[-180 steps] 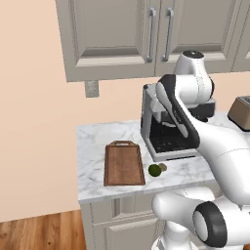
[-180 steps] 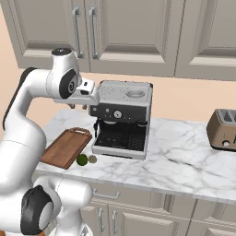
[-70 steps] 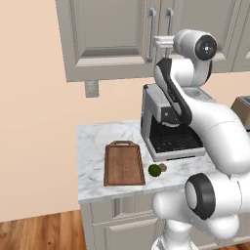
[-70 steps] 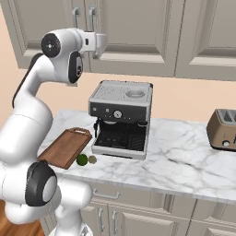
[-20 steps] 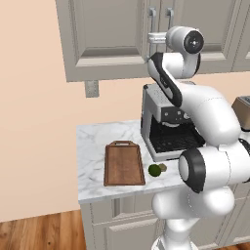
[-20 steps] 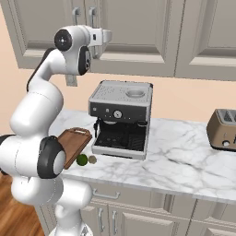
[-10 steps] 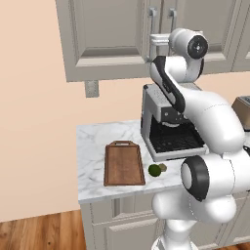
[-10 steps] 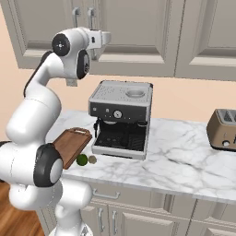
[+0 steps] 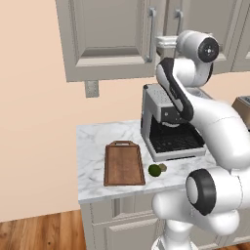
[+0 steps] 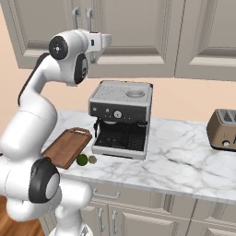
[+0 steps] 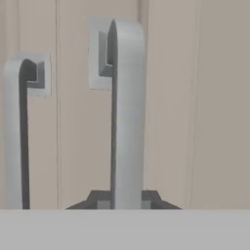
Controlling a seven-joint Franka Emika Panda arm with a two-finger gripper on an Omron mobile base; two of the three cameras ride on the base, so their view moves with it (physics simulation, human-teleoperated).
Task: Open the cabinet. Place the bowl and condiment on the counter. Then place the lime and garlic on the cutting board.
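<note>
My gripper [image 11: 126,197] is shut on a vertical silver bar handle [image 11: 128,112] of the grey-beige cabinet [image 9: 107,39], and a second handle [image 11: 14,136] runs beside it. From the left base view the hand [image 9: 163,42] reaches up to where the two doors meet; the right door is starting to open. On the white marble counter [image 9: 93,141] lies the dark wooden cutting board [image 9: 124,163]. The lime [image 9: 154,170] and the garlic [image 9: 163,167] sit together just right of the board, in front of the coffee machine. The bowl and condiment are out of view.
A steel coffee machine [image 10: 122,117] stands mid-counter under the cabinet. A toaster [image 10: 222,129] sits at the far right. Bare marble [image 10: 184,152] lies between them. Drawer fronts [image 10: 120,203] run below the counter edge.
The upper arm and wrist have shifted slightly right and down while the gripper stays at the handle. The right cabinet door has started to open.
</note>
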